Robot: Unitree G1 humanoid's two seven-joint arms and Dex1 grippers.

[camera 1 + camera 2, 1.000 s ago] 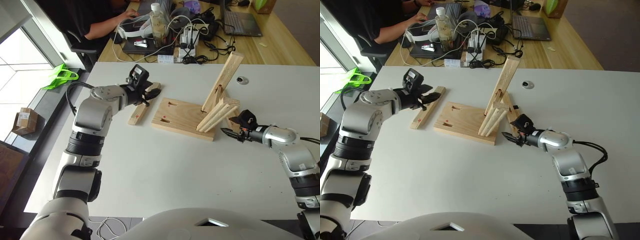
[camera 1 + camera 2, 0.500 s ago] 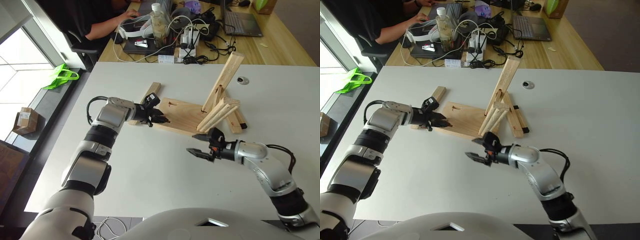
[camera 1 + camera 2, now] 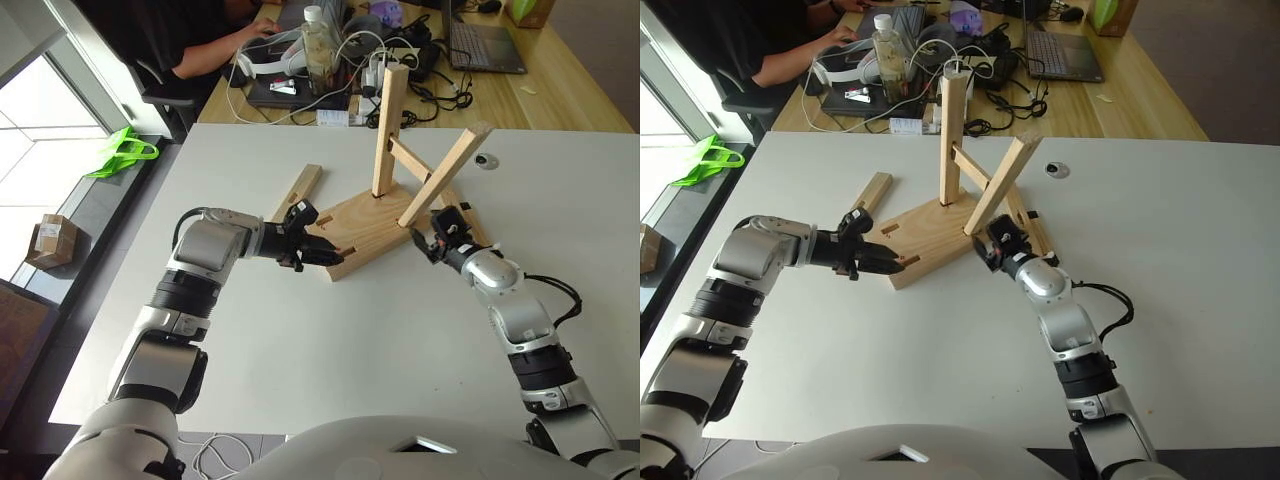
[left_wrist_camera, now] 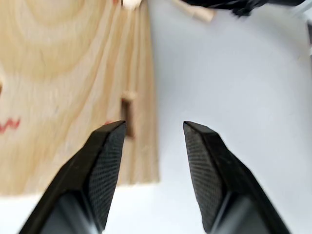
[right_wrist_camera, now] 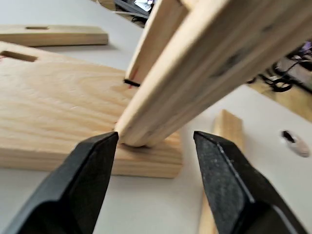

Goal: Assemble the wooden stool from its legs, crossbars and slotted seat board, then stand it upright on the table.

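On the left side of the white table point(image 3: 330, 340), a loose wooden bar point(image 3: 298, 190) lies flat, just beside the far left corner of the seat board point(image 3: 355, 235) and apart from the rest. The left gripper point(image 3: 318, 250) sits low at the near left corner of the board. Its fingers are partly open and hold nothing. From the left wrist view, one finger point(image 4: 105, 165) hangs over the wood next to a small slot point(image 4: 128, 117), and the other is over bare table, with the board's edge running between them.

The seat board lies flat near the middle of the table. Two legs rise from its right end. The upright leg point(image 3: 388, 130) stands straight in its slot, and the tilted leg point(image 3: 447, 172) leans away to the right. A short crossbar point(image 3: 407, 158) runs at a slant between the two.

Right of that, the right gripper point(image 3: 428, 240) is at the foot of the tilted leg. It is open, with one finger point(image 5: 92, 180) on each side of the foot where the leg meets the board, and it does not clamp the leg. Another loose bar point(image 5: 228, 124) lies flat on the table just behind this gripper. Farther right, a small round hole point(image 3: 486, 159) is set in the tabletop.
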